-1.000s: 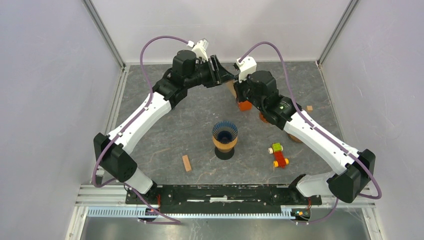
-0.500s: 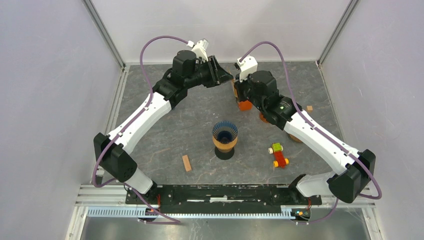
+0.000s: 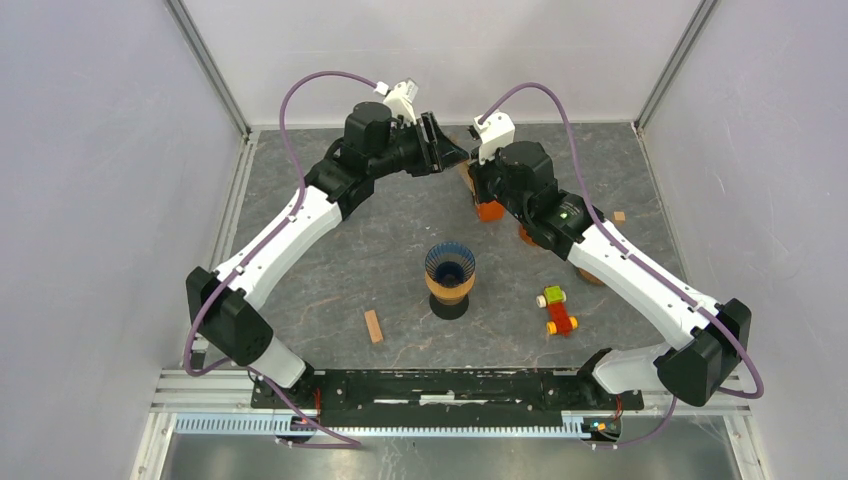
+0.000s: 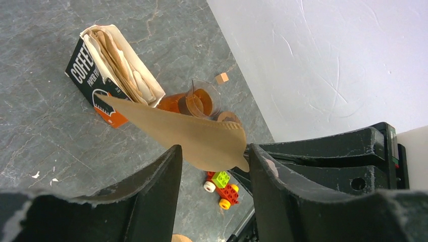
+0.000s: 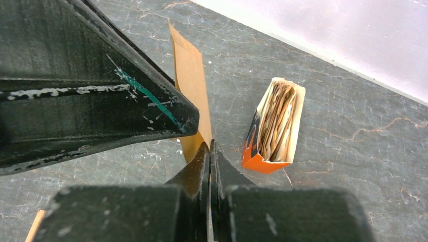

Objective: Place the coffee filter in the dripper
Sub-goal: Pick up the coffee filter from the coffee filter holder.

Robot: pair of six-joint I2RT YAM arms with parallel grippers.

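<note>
The dripper (image 3: 450, 268), a blue ribbed cone on a tan base, stands mid-table, well apart from both grippers. My right gripper (image 5: 209, 151) is shut on the lower tip of a brown paper coffee filter (image 5: 192, 75) and holds it above the table at the back (image 3: 466, 174). My left gripper (image 4: 212, 166) is open, and the filter's rounded edge (image 4: 197, 136) lies just in front of the gap between its fingers. In the top view the left gripper (image 3: 452, 152) meets the right gripper (image 3: 470, 178) at the back centre.
An orange and black box of filters (image 3: 488, 210) lies open below the grippers (image 5: 275, 123). To the right of it stands an amber glass cup (image 4: 199, 101). A toy brick car (image 3: 558, 310), a wooden block (image 3: 373, 326) and a small cube (image 3: 619, 216) lie on the table.
The left gripper has shifted very slightly beside the filter. The right gripper still holds the filter in the same place.
</note>
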